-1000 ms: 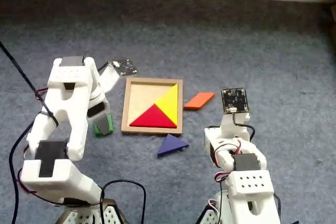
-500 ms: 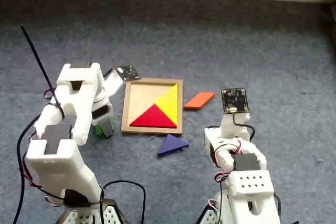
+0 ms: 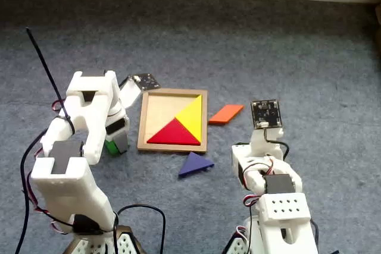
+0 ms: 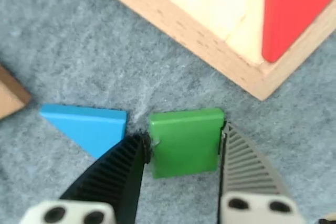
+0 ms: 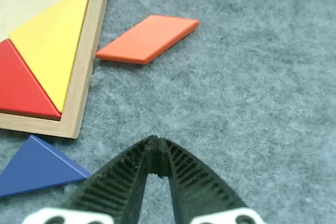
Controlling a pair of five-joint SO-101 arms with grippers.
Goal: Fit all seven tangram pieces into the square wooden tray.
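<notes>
The square wooden tray (image 3: 143, 124) holds a red triangle (image 3: 174, 133) and a yellow triangle (image 3: 191, 114). Left of the tray, a green square (image 4: 184, 141) lies on the carpet, and my left gripper (image 4: 182, 134) is part open around it, one finger at each side. A light blue triangle (image 4: 89, 124) and a brown piece (image 4: 8, 95) lie beside the square. Right of the tray is an orange parallelogram (image 5: 148, 39), and in front of the tray a dark blue triangle (image 5: 37, 166). My right gripper (image 5: 157, 156) is shut and holds nothing, hanging over bare carpet near these two pieces.
Grey carpet covers the whole work area. The tray's upper left half (image 3: 158, 108) is bare wood. The left arm (image 3: 89, 111) stands close against the tray's left rim. The right arm (image 3: 266, 165) sits at the front right.
The left arm has swung toward the tray and come down over the green square, its fingers now on either side of the piece. The right arm has not moved.
</notes>
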